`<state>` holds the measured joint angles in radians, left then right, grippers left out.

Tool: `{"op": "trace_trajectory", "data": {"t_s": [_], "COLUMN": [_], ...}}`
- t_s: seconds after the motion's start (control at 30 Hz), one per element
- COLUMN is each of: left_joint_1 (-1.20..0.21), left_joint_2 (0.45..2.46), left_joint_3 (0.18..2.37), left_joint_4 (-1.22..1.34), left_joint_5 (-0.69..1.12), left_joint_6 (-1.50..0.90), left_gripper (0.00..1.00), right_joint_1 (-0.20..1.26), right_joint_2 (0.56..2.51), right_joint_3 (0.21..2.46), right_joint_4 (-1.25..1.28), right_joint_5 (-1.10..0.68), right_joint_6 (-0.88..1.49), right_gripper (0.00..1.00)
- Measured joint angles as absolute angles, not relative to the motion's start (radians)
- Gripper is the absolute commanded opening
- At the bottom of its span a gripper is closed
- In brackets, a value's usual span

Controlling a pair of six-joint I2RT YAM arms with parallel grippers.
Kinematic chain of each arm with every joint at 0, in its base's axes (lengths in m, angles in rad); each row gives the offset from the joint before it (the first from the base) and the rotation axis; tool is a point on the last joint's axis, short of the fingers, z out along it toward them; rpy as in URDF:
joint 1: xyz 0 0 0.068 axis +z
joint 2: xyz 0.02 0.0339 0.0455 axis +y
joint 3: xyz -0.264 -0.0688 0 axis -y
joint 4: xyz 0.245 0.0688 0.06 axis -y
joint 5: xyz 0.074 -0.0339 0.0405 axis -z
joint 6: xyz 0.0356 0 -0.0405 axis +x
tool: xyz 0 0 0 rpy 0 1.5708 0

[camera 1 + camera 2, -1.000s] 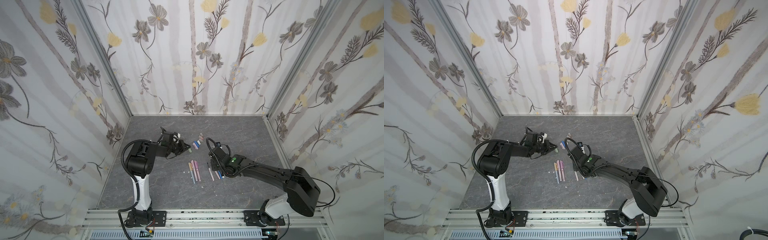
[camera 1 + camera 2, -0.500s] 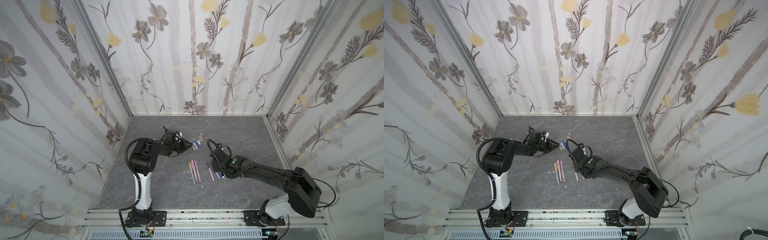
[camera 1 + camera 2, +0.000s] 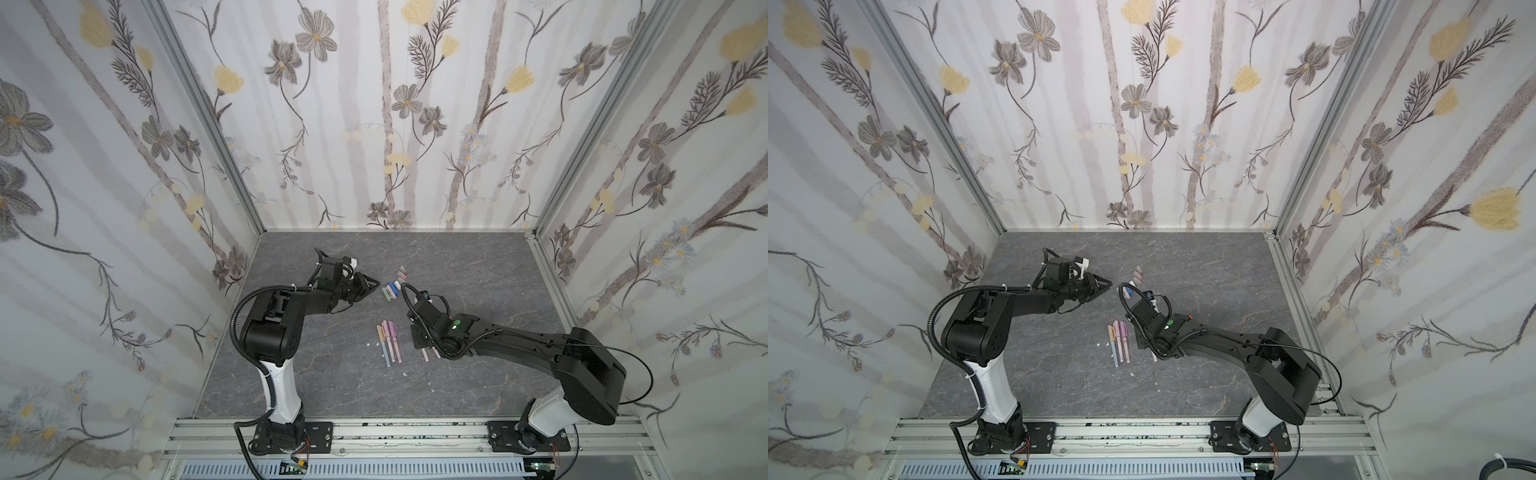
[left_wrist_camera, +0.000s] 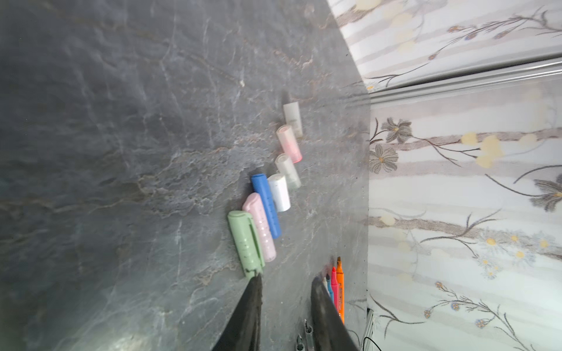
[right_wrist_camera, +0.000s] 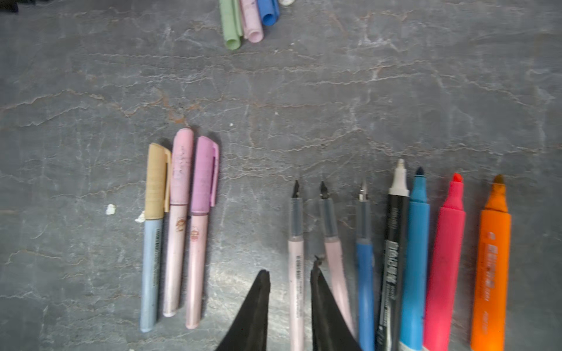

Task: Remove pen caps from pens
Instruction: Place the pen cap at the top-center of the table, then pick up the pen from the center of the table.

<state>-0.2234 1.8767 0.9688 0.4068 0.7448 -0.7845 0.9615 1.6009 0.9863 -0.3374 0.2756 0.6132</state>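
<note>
left gripper (image 4: 286,279), right gripper (image 5: 289,270) both gaped, nothing pinched | we reckoned tan cap (image 5: 156,179) (left of centre) light, slick; pinch mid-cap

On my feed the dark grey veined stone-look counter (image 5: 304,91) reads matt and faintly rough. The pale green stubby pen cap (image 4: 245,243) is matt, speckled plastic; the thick orange marker (image 5: 491,273) is smoother, slightly glossy plastic. The right claw (image 5: 289,272) is dull black (rubbery-looking). The silver front rail (image 3: 374,432) is bare grooved metal.
</note>
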Motion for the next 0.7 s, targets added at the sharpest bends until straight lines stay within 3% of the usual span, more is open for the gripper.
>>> {"op": "trace_trajectory", "data": {"t_s": [0.3,0.7], "left_joint_1": [-0.165,-0.124], "left_joint_2": [1.729,1.701], "left_joint_3": [0.916,0.839], "left_joint_4": [0.307,0.279], "left_joint_5": [0.776,0.797], "left_joint_6": [-0.71,-0.682], "left_gripper": [0.3,0.3], "right_joint_1": [1.013,1.033], "right_joint_2": [1.738,1.799], "right_joint_3": [1.062,1.09], "right_joint_4": [-0.318,-0.318], "right_joint_5": [0.237,0.202], "right_joint_6": [0.631,0.636], "right_gripper": [0.25,0.26]}}
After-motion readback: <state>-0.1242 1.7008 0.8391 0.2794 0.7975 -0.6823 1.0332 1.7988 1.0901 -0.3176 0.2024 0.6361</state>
